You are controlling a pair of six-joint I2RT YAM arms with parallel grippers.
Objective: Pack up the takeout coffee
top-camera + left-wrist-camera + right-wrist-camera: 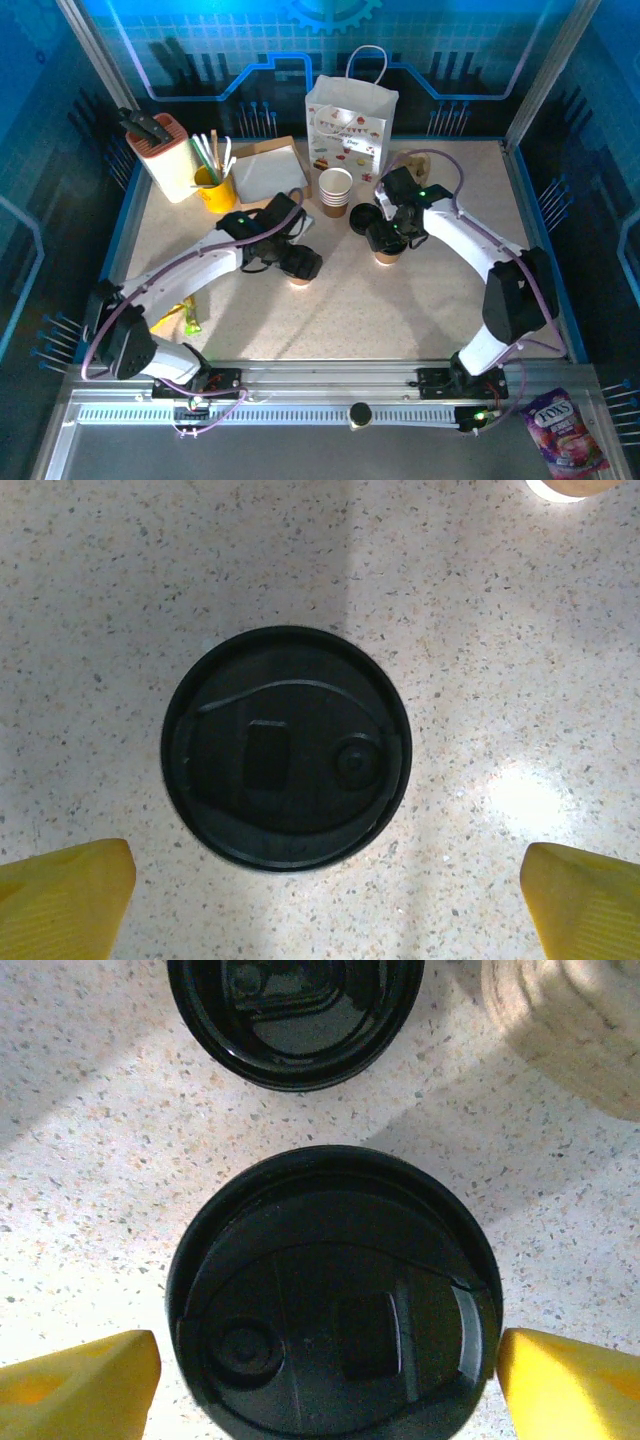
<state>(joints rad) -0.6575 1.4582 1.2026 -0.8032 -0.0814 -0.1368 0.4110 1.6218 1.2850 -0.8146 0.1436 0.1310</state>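
Landmark: paper bag point(350, 125). Both lidded coffees stand upright on the table point(450, 300) on the bag's near side. The left cup point(287, 747) is near-left of the bag, and the right cup point(335, 1300) is near and slightly right of it, and closer to it. Both cup axes are vertical, so each wrist camera sees its lid end-on. Each arm is over its own cup, so each takes the one beneath it. The left gripper point(327, 858) has its jaws fully apart, with clear margin to the lid on both sides. The lid is slightly left of centre and mostly beyond the tips. The right gripper point(328, 1350) is also spread, bracketing the lid tightly. Its right-hand pad looks level with the rim; contact can't be confirmed from this angle. Both arms reach forward and inward, wrists pitched down, fingers pointing at the table. A loose lid point(295, 1005) lies between the right cup and the bag. An open cup stack point(336, 190) stands just in front of the bag. My read: the next move is a straight descent, then close on the cup wall.
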